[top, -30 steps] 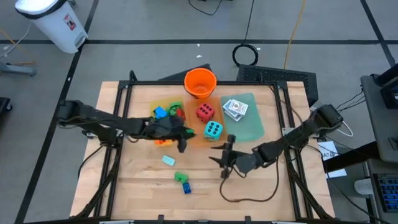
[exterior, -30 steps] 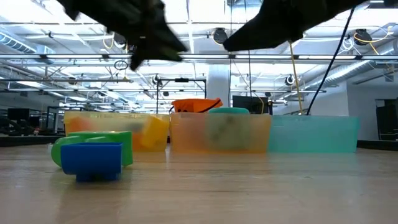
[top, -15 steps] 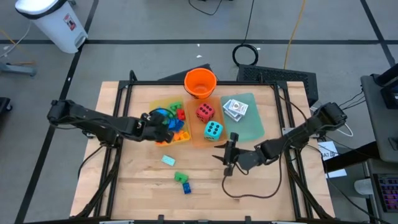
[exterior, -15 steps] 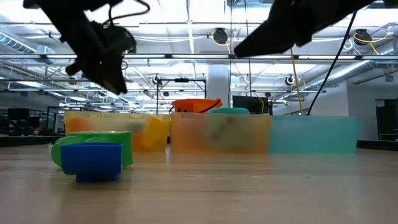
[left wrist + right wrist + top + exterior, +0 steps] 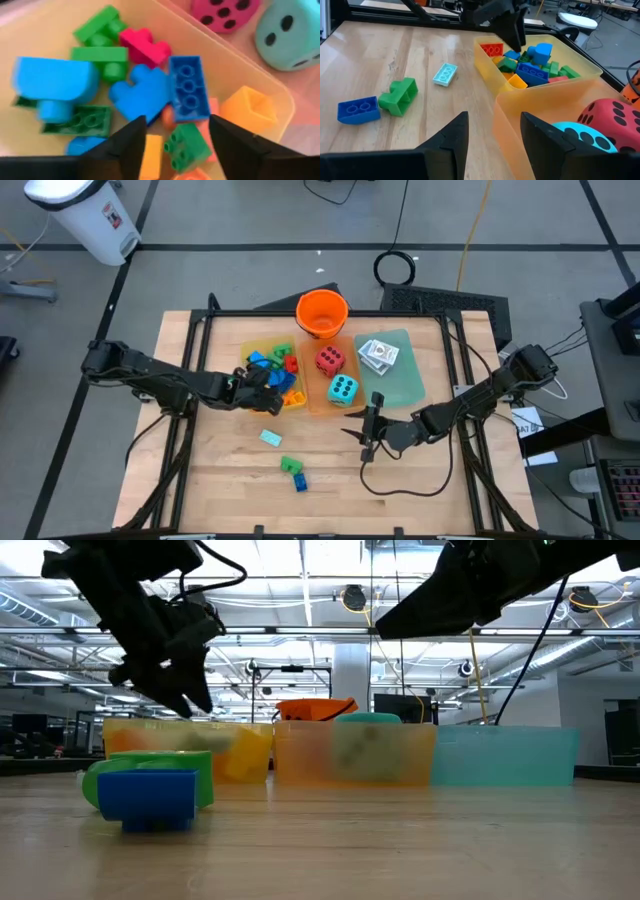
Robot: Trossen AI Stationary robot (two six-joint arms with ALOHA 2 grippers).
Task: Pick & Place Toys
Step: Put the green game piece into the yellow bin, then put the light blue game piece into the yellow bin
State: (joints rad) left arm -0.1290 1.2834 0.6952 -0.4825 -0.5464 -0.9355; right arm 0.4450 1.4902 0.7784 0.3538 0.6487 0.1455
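Wooden table point(image 5: 220, 470), three trays point(image 5: 405, 385), orange bucket point(image 5: 321, 313), loose bricks point(image 5: 292, 472)

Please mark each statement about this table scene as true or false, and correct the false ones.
1. The red foam die and the teal foam die share the orange translucent tray. True.
2. The left hand hangs over the green translucent tray. False: over the yellow translucent tray of bricks.
3. The left hand's fingers are apart and empty. True.
4. Three plastic bricks lie loose on the wooden table. True.
5. The white card packs are inside the orange bucket. False: on the green tray.
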